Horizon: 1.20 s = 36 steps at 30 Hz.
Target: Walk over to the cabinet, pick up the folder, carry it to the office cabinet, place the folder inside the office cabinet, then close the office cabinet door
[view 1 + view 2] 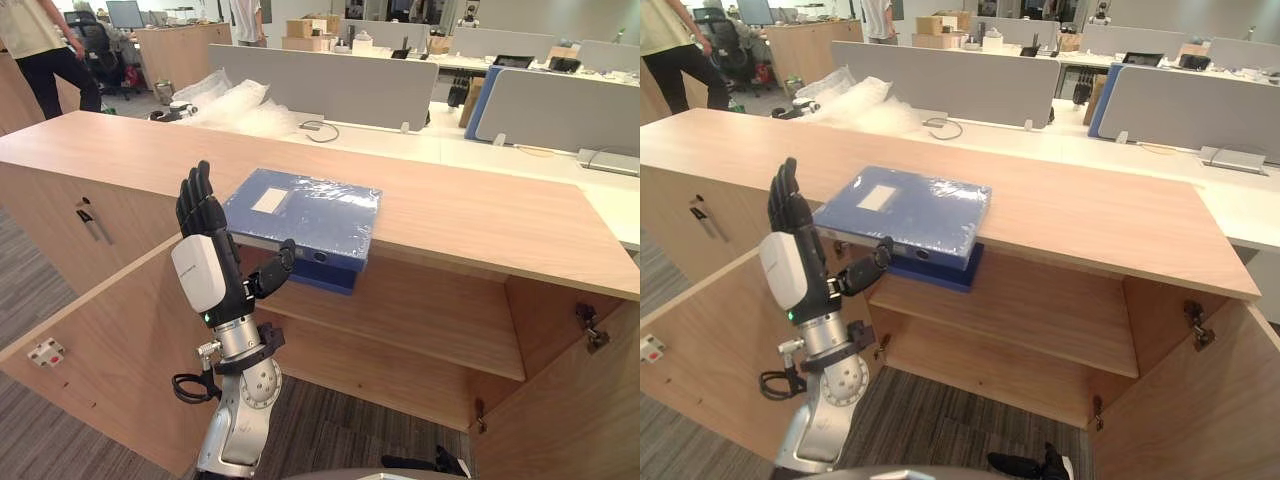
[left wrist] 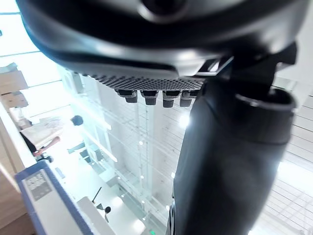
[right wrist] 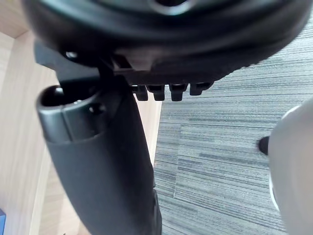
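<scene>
Find the folder [image 1: 300, 215] lying flat on the wooden surface [image 1: 480, 215] of the cabinet, blue, wrapped in clear film, its near end jutting out past the front edge above the open compartment. See the left robot hand [image 1: 205, 262] raised just beside the folder's near left corner, fingers straight and upright, thumb stuck out toward the underside of the overhang, holding nothing; cannot tell whether the thumb tip touches the spine. Spot the right robot hand [image 3: 98, 156] low over the grey carpet [image 3: 230, 147] beside a wooden panel, fingers relaxed, thumb out, likewise empty. Expect a stiff, boxy thing with hard board covers, probably moderately heavy if full, unlikely to sag or bend when lifted by one end. Beware the film: glossy, likely slippery, liable to slide against the covers under a light pinch. Take hold at the overhanging end, thumb underneath and fingers flat on top, or clamp both long sides with two hands; avoid pinching loose film alone. Mind the front lip of the surface directly under the folder, and the inner shelf [image 1: 420, 320] just below it. Note both doors swung wide, the left door [image 1: 100, 350] close beside the raised arm and the right door [image 1: 570, 410] well off to the other side, leaving a broad gap between them. Count on plenty of bare surface to the right of the folder for sliding it; keep away from the plastic wrap [image 1: 235, 105] heaped well behind
</scene>
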{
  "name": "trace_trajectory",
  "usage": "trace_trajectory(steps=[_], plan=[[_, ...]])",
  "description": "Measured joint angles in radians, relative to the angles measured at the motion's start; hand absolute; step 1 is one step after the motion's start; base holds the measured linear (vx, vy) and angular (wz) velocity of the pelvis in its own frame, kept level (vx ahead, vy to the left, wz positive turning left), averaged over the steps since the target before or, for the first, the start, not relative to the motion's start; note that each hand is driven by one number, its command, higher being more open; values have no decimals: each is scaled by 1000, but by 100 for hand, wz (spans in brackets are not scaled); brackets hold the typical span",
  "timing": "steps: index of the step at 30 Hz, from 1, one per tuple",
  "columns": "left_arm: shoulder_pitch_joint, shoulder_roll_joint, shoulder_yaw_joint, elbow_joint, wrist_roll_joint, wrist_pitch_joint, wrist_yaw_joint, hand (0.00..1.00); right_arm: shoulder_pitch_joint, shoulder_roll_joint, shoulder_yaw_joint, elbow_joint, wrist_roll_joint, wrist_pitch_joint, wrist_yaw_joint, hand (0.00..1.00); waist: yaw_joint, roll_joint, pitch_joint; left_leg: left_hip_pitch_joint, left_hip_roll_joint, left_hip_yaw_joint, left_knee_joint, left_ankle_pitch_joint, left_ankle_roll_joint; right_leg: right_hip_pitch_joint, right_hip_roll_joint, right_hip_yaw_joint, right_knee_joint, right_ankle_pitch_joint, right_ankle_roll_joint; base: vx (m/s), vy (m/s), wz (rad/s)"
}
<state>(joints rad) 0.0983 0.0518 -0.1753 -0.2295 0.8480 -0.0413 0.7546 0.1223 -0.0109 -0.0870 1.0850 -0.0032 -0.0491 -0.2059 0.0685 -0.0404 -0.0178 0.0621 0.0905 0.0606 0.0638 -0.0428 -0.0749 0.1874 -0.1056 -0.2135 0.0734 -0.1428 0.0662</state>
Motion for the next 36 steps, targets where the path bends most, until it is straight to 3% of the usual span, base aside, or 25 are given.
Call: trace_trajectory(steps=[2, 6, 10, 20, 26, 36], plan=[[-36, 60, 6, 104, 12, 5, -5, 100, -1, -5, 2, 1, -4, 0, 1, 100, -5, 10, -5, 32, 7, 9, -55, 30, -2, -1, 8, 6, 0, 3, -5, -41, -18, -12], [-53, 105, 26, 239, 13, 31, -51, 100, -29, -18, 38, 12, -15, 0, 13, 100, -30, 19, -3, 39, 12, 12, -119, 75, -5, -28, 17, 9, 0, 12, -9, -62, -11, -3], [-53, 150, 32, 307, 21, 44, -101, 100, -31, -18, 38, 12, -15, 0, 23, 100, -34, 19, 0, 43, 12, 17, -148, 96, -3, -38, 19, 18, -4, 24, -8, -67, 18, -5], [-52, 223, 127, 308, 25, 51, -107, 100, -49, -33, 68, 28, -37, -1, 41, 100, -34, 32, 9, 41, 7, 23, -150, 102, 0, -35, 25, 30, -32, 39, -4, -21, 11, -2], [-52, 239, 127, 301, 34, 50, -107, 100, -61, -37, 70, 33, -48, -1, 45, 100, -36, 38, 23, 42, 9, 23, -150, 102, 0, -32, 28, 30, -37, 40, -6, 0, 0, 0], [-88, 347, 57, 294, 83, 27, -108, 100, -69, -40, 80, 41, -57, -6, 49, 100, -42, 33, 26, 42, 10, 23, -151, 102, 0, -33, 29, 32, -36, 41, -8, 0, 0, 0]])
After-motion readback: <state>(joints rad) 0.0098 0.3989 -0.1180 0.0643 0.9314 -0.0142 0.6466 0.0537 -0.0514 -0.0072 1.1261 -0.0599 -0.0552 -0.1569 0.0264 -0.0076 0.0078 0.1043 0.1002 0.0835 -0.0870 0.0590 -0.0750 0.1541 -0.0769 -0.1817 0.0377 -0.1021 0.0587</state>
